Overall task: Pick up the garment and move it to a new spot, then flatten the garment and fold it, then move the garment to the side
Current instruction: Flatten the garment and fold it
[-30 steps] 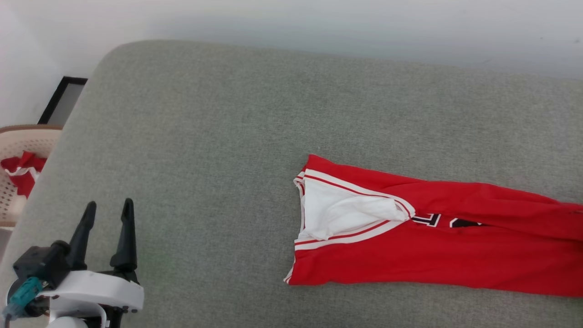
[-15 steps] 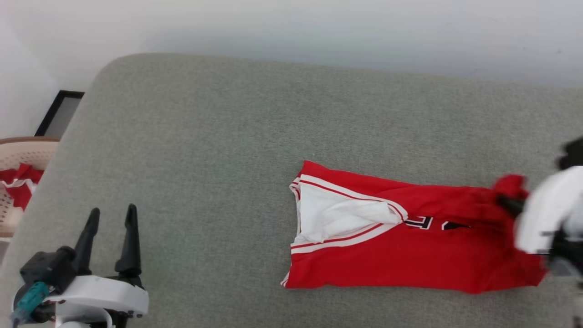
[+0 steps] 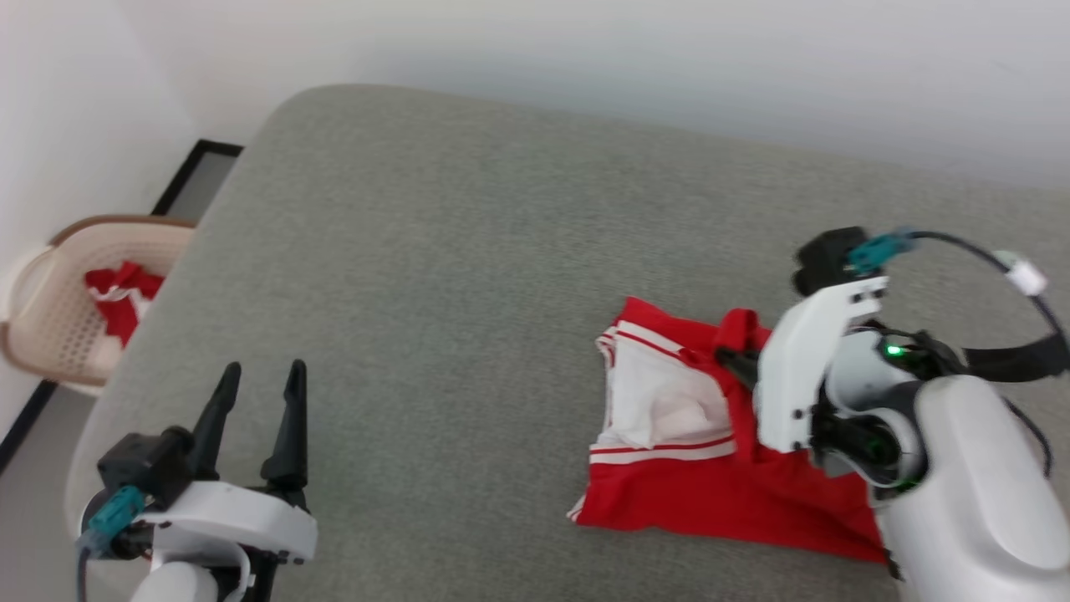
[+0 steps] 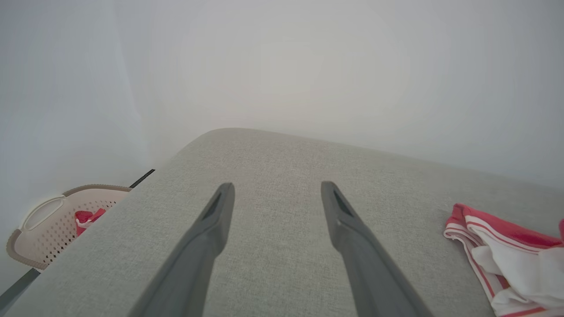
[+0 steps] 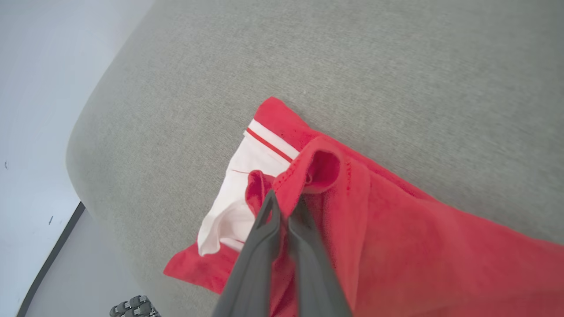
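Observation:
The garment [image 3: 669, 493], red with a white inside and striped trim, lies bunched on the grey cushioned surface [image 3: 460, 251] right of centre. My right gripper [image 3: 729, 358] is shut on a red edge of the garment, holding that end up over the white inside part. The right wrist view shows the two fingers pressed together at my right gripper [image 5: 284, 200], with a red fold of the garment [image 5: 396, 246] pinched at their tips. At the lower left my left gripper [image 3: 259, 376] stands open over bare cushion. From the left wrist, my left gripper [image 4: 275, 189] holds nothing and the garment [image 4: 506, 246] lies far right.
A beige perforated basket [image 3: 50, 334] stands on the floor off the surface's left edge, with another red-and-white cloth [image 3: 117, 293] inside. A white wall runs behind. The surface's rounded left corner [image 5: 88, 145] drops to the floor.
My right gripper has come in from the right, dragging the garment's right end leftward over itself, so the garment is much shorter. The head camera has also shifted. The left gripper stays open.

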